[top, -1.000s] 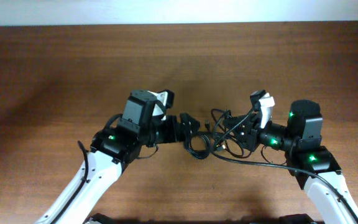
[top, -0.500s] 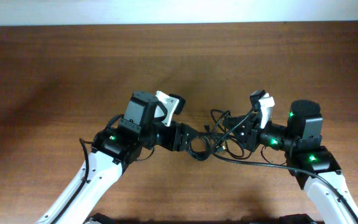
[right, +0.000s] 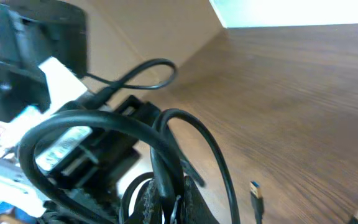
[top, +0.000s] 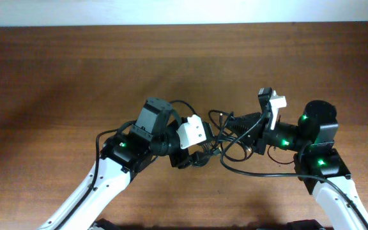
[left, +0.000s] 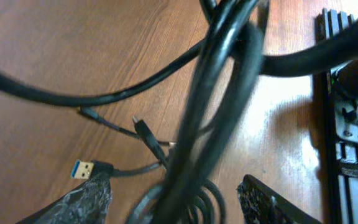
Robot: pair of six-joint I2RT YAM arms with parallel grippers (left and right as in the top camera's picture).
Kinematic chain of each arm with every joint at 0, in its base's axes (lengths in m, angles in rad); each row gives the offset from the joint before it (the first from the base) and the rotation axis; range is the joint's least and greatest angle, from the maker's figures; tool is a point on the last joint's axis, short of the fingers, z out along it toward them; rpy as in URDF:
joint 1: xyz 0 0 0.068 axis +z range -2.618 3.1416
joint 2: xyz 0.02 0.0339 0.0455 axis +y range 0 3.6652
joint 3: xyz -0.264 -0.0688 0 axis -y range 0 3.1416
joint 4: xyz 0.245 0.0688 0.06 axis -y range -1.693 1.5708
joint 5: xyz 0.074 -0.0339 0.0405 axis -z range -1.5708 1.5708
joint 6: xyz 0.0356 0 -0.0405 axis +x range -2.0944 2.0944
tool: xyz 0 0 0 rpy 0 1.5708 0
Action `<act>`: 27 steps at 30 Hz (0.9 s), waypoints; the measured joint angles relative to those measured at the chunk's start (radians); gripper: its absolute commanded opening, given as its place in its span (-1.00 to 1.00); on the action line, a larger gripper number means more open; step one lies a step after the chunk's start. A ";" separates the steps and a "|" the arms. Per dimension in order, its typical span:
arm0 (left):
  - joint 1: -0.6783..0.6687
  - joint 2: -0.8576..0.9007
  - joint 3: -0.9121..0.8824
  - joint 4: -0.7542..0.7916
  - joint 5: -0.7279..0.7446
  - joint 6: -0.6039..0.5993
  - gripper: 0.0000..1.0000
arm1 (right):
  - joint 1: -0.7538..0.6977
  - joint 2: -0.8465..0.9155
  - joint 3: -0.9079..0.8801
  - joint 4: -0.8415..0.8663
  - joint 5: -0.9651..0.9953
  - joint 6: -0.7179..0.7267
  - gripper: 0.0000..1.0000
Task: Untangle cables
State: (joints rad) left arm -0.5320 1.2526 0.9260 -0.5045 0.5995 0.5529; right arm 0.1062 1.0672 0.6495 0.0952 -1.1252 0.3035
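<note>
The cables (top: 217, 137) are a tangle of thin black cords hanging between my two grippers at the table's middle. My right gripper (top: 237, 125) is shut on a bunch of the cords and holds them off the table; the right wrist view shows its fingers (right: 174, 202) pinched on a black cord (right: 194, 134). My left gripper (top: 195, 153) is open, and its fingers (left: 176, 202) straddle several blurred cords (left: 222, 81) and a coil. A blue USB plug (left: 82, 168) and a small plug (left: 139, 126) hang above the wood. Two plug ends (right: 256, 190) also show in the right wrist view.
The brown wooden table (top: 75, 70) runs to a pale wall at the far edge. A loop of cord (top: 254, 169) trails on the table toward the right arm. The right arm's body (left: 353, 112) shows at the right of the left wrist view.
My left gripper has rolled over and moved right and nearer, in around the tangle. My right gripper has risen a little with the cords, and the loops have shifted.
</note>
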 measured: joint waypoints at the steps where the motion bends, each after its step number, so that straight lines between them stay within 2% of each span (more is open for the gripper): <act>1: 0.000 0.000 0.000 0.003 0.004 0.010 -0.28 | 0.000 0.000 0.000 0.004 -0.010 0.009 -0.92; 2: 0.000 0.000 0.000 0.012 0.006 0.029 -0.53 | 0.000 0.000 0.000 0.006 -0.020 0.016 -0.92; 3: 0.000 0.000 0.000 0.017 0.008 0.033 -0.65 | 0.000 0.000 0.000 0.007 -0.029 0.023 -0.92; 8: 0.000 0.000 0.000 0.019 0.015 0.057 -1.00 | 0.000 0.000 0.000 0.007 -0.043 0.038 -0.92; 13: 0.000 0.000 0.000 0.019 0.019 0.061 -1.00 | 0.000 0.000 0.000 0.007 -0.043 0.039 -0.88; 15: 0.000 0.000 0.000 0.019 0.019 0.061 -1.00 | 0.000 0.000 0.000 0.006 -0.043 0.038 -0.58; 19: 0.000 0.000 0.000 0.019 0.018 0.061 -1.00 | 0.000 0.000 0.000 -0.008 -0.040 0.043 -0.11; 20: 0.000 0.000 0.000 0.018 0.018 0.061 -1.00 | 0.000 0.000 0.000 -0.008 -0.039 0.042 0.37; 22: 0.000 0.001 0.000 0.017 0.018 0.061 -1.00 | 0.000 0.000 0.000 -0.011 -0.040 0.047 0.63; 23: 0.000 0.001 0.000 0.016 0.018 0.061 -1.00 | 0.000 0.000 0.000 -0.011 -0.040 0.041 0.67; 24: 0.000 0.001 0.000 0.016 0.018 0.061 -1.00 | 0.000 0.000 0.000 -0.008 -0.040 0.041 0.85; 26: 0.000 0.001 0.000 0.014 0.018 0.061 -1.00 | 0.000 0.000 0.000 -0.012 -0.040 0.029 1.00; 27: 0.000 0.001 0.000 0.011 0.018 0.061 -1.00 | 0.000 0.000 0.000 -0.011 -0.040 0.029 0.98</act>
State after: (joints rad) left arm -0.5320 1.2533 0.9260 -0.4931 0.6170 0.6136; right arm 0.1062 1.0672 0.6495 0.0837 -1.1652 0.3328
